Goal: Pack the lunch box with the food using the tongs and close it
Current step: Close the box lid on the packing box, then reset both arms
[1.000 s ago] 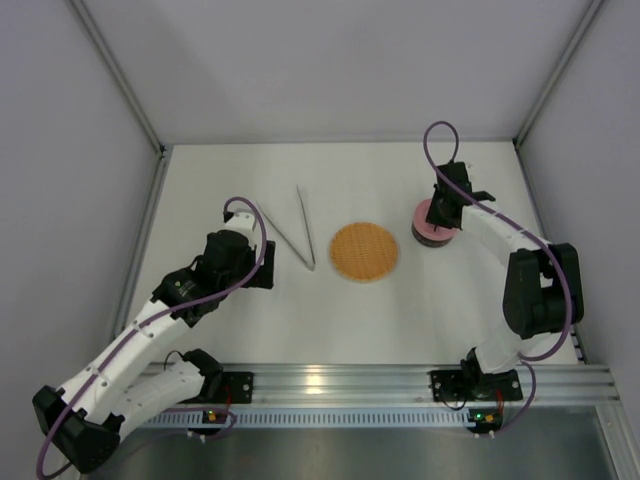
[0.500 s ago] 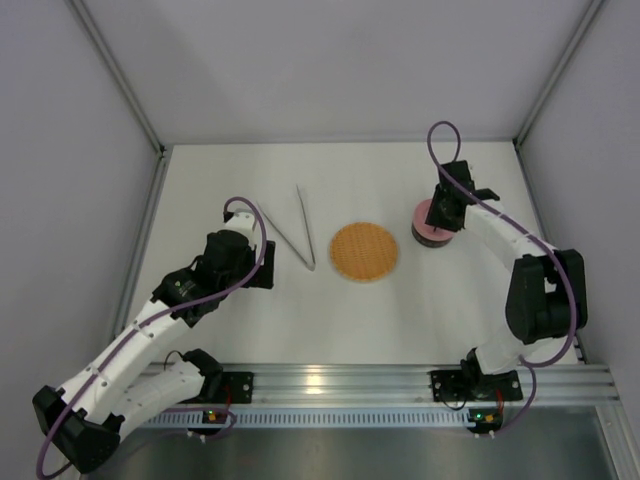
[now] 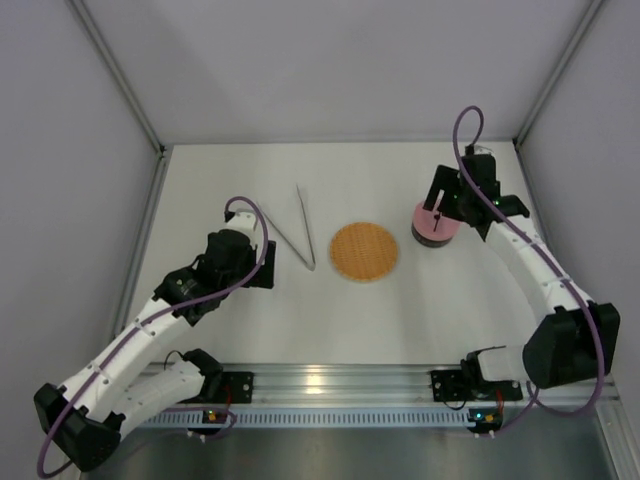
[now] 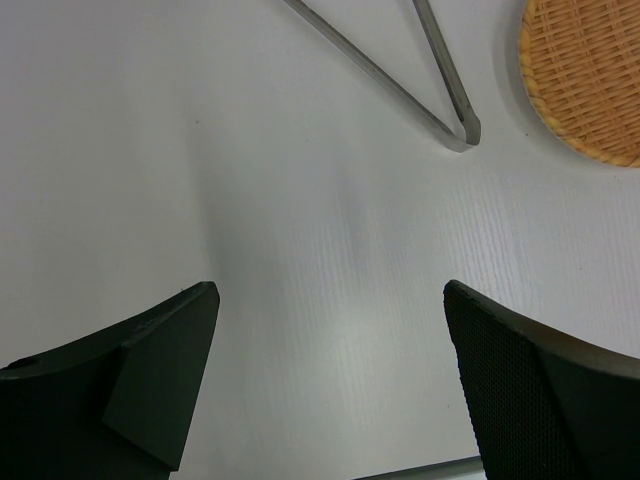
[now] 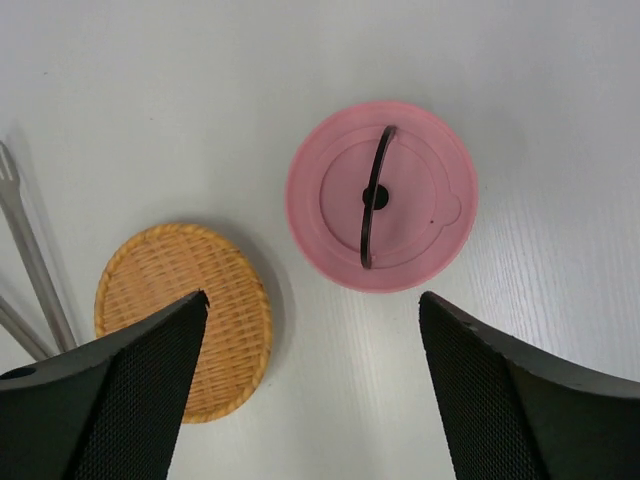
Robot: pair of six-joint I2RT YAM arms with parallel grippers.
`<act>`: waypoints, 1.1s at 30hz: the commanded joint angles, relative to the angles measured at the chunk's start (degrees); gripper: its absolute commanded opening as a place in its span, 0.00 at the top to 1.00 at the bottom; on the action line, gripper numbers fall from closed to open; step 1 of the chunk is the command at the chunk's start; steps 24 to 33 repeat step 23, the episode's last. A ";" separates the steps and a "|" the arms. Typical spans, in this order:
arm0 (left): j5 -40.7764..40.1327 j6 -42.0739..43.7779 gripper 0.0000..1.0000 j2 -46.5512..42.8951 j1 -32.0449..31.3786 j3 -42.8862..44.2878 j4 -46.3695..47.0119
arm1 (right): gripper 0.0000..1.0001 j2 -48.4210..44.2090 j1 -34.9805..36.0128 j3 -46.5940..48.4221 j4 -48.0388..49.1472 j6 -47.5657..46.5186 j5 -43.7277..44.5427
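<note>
Item one, your right gripper: jaws spread wide, holding nothing, hanging directly over the lunch box (its pink lid is seated, dark handle on top), which stands at the right of the table, near the orange woven plate. Item two, your left gripper: jaws likewise spread and empty above bare table, the tongs lying flat just ahead, joined end toward the plate.

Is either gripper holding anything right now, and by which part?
Nothing: left gripper and right gripper are open and empty, clear of lid and tongs.
</note>
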 commanded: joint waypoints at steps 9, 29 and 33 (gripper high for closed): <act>-0.67 0.20 0.01 0.23 -0.20 -0.31 1.34 | 0.00 -27.14 -0.59 -16.42 7.95 -2.87 -13.88; -1.64 -0.15 0.01 0.76 -0.20 -0.22 1.17 | 0.01 -32.62 -0.50 -22.06 11.84 -3.05 -19.35; -1.64 -0.15 0.01 0.76 -0.20 -0.22 1.17 | 0.01 -32.62 -0.50 -22.06 11.84 -3.05 -19.35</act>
